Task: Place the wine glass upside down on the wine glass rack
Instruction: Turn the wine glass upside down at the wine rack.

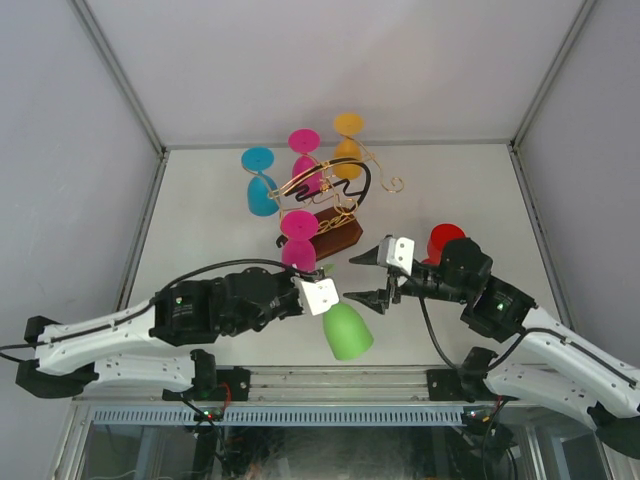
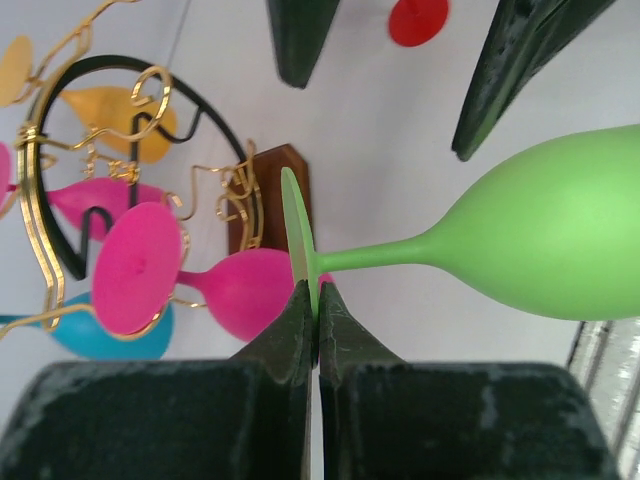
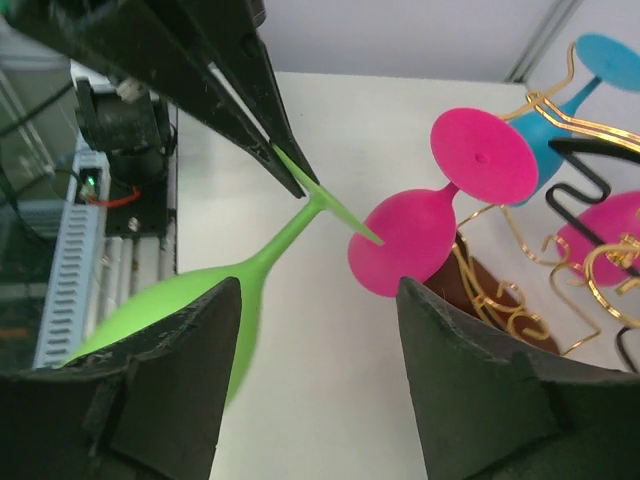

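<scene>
My left gripper [image 1: 322, 274] [image 2: 313, 300] is shut on the edge of the foot of a green wine glass [image 1: 347, 332] [image 2: 550, 240]. The glass lies about level in the air, its bowl toward the near edge. It also shows in the right wrist view [image 3: 170, 310]. The wine glass rack [image 1: 340, 205] [image 2: 60, 180] [image 3: 540, 270], gold wire on a brown wooden base [image 1: 337, 236], stands just beyond. A pink glass [image 1: 298, 240] [image 2: 240, 290] hangs upside down on its near arm. My right gripper [image 1: 368, 280] [image 3: 320, 300] is open and empty, just right of the green glass's stem.
Upside down on the rack also hang a blue glass [image 1: 260, 182], a second pink one [image 1: 306, 162] and a yellow one [image 1: 348, 142]. A red glass [image 1: 443, 240] [image 2: 418, 20] stands on the table behind my right arm. Walls close in the table on three sides.
</scene>
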Robot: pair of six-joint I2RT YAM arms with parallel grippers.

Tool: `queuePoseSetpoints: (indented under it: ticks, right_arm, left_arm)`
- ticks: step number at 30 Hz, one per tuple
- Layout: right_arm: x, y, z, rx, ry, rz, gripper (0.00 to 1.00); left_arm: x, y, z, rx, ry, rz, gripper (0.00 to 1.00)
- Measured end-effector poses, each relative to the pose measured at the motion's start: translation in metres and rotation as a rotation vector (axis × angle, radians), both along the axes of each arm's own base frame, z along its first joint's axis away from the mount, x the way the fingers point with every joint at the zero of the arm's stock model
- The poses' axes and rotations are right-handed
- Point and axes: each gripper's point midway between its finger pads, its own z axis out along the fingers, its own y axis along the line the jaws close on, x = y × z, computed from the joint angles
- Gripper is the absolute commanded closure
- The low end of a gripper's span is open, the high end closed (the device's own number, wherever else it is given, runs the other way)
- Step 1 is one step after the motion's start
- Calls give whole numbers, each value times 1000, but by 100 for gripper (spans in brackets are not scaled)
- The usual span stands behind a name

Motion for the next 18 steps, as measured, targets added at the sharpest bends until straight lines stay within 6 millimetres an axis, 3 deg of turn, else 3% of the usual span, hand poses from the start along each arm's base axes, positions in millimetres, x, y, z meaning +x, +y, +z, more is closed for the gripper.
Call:
queuePoseSetpoints:
  ticks: [7, 12, 18]
  right_arm:
    - [2, -2, 13, 81, 278, -139, 48]
    - [-4, 3, 9, 122, 506, -174, 48]
    - [-8, 18, 2, 122, 630, -166, 51]
  left_arm:
    - [17, 11, 9, 53, -114, 80, 100]
    - [18, 12, 27, 35, -161, 85, 100]
    - [16, 7, 37, 22, -186, 69, 100]
